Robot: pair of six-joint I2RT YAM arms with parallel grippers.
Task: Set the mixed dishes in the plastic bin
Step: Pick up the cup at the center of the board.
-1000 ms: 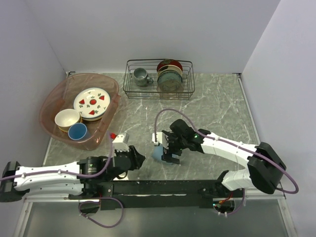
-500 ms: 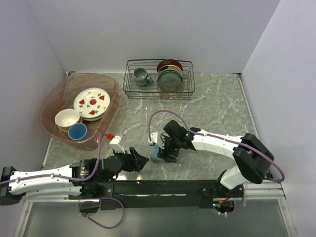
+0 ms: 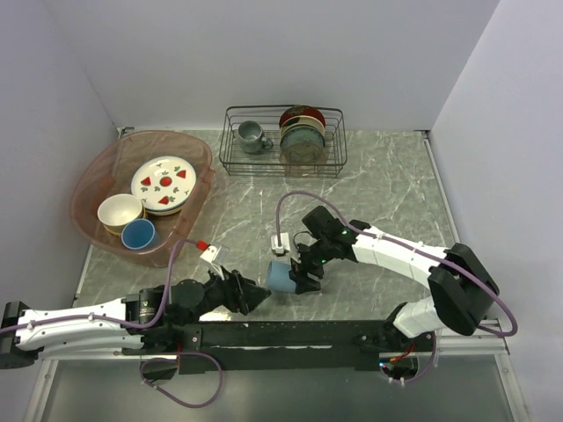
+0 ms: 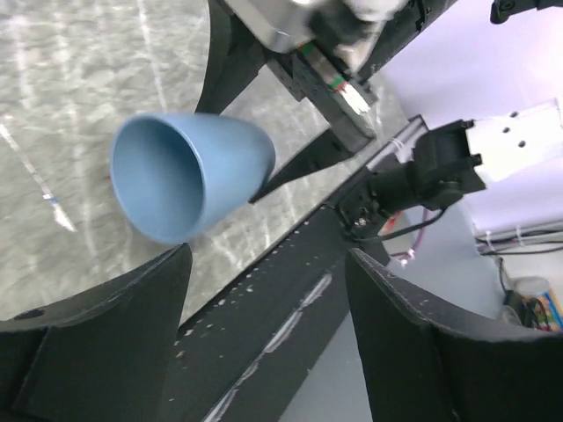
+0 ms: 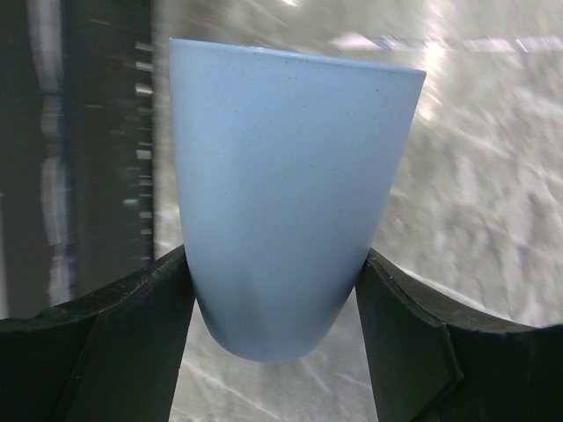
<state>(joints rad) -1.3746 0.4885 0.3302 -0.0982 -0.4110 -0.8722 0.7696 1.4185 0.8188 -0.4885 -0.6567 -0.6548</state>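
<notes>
Top view: the bin (image 3: 86,181) sits at the table's (image 3: 387,185) far left. It holds a strawberry plate (image 3: 164,183) stacked on other plates, a cream bowl (image 3: 120,212) and a blue cup (image 3: 138,234). A wire rack (image 3: 283,141) with a mug and dark plates stands to the bin's right, along the back wall. The second cup (image 3: 280,275) is outside the bin, to its lower right near the table's front edge, gripped by the right gripper (image 3: 297,274). The left gripper (image 3: 255,294) is just below and left of that cup, on its bin side.

Left wrist view: the left fingers (image 4: 114,343) are spread wide with nothing between them. The second cup is beyond them, tipped on its side above the table with its mouth towards this camera, and dark right-arm fingers pinch its narrow end.

Right wrist view: the right fingers (image 5: 97,352) press against both sides of the second cup near its base.
</notes>
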